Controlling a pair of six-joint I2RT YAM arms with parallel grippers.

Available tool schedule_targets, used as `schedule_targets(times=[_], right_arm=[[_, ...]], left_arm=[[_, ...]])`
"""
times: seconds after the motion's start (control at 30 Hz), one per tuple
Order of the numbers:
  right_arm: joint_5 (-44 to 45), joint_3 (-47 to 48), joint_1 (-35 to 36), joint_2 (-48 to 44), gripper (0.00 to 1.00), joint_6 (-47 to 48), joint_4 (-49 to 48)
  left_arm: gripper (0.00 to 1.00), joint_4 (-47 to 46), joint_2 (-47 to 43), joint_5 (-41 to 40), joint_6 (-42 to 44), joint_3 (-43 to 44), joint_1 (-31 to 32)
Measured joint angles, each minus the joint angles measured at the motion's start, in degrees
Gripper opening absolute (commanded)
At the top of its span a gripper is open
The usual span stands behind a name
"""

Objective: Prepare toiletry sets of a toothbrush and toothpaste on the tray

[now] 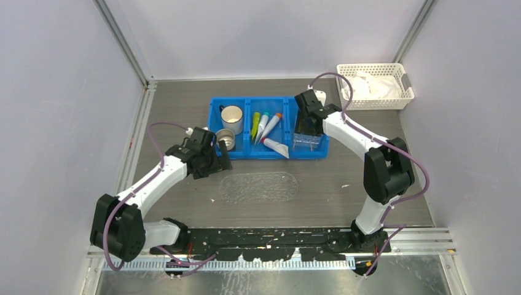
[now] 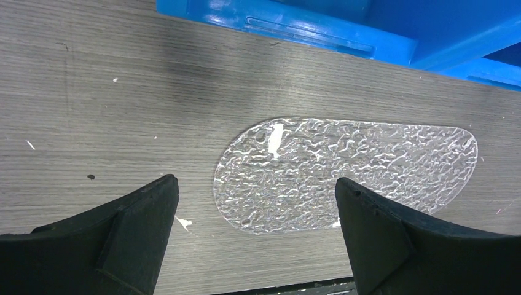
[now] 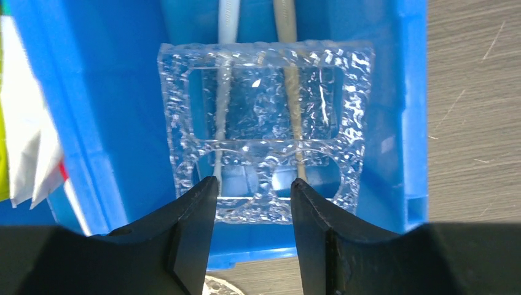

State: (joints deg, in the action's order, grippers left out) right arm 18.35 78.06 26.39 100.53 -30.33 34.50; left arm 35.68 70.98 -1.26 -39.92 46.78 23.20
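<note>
The tray (image 3: 264,80), small, clear and with moulded recesses, stands in the right compartment of the blue bin (image 1: 212,132). Two toothbrush handles (image 3: 224,18) show through it. My right gripper (image 3: 255,184) hangs over the tray's (image 1: 307,142) near rim, jaws half closed with a gap, fingertips either side of the rim's middle. Several squeeze tubes (image 1: 264,126), one yellow-green and the others white with coloured caps, lie in the middle compartment; their ends (image 3: 24,153) show at the left of the right wrist view. My left gripper (image 2: 255,181) is wide open and empty above the table.
An oval clear textured plate (image 1: 258,187) lies flat in front of the bin; its left end (image 2: 344,172) sits between my left fingers. Two metal cups (image 1: 232,115) occupy the bin's left compartment. A white lattice basket (image 1: 402,92) stands at the back right.
</note>
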Motion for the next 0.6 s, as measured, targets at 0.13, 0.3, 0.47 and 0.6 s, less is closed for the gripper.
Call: schedule_targets(times=[0.13,0.3,0.47,0.6], right_arm=[[-0.09,-1.44,-1.44,0.0,0.54,0.24,-0.09],[-0.57,-1.7,-2.82,0.0,0.44,0.52,-0.17],[-2.03,-1.64,-3.82,0.2,0.31,1.38,-0.24],[-3.65,-0.68,-4.02,1.25,0.16,1.81,-0.48]], left_arm=[[1.0,-0.33,0.0,0.33,-0.02,-0.33,-0.04],[1.0,-0.83,0.02,0.44,-0.02,-0.44,-0.09],[1.0,-1.6,0.02,0.46,-0.02,-0.44,-0.09],[1.0,-1.64,0.02,0.46,-0.02,-0.44,-0.09]])
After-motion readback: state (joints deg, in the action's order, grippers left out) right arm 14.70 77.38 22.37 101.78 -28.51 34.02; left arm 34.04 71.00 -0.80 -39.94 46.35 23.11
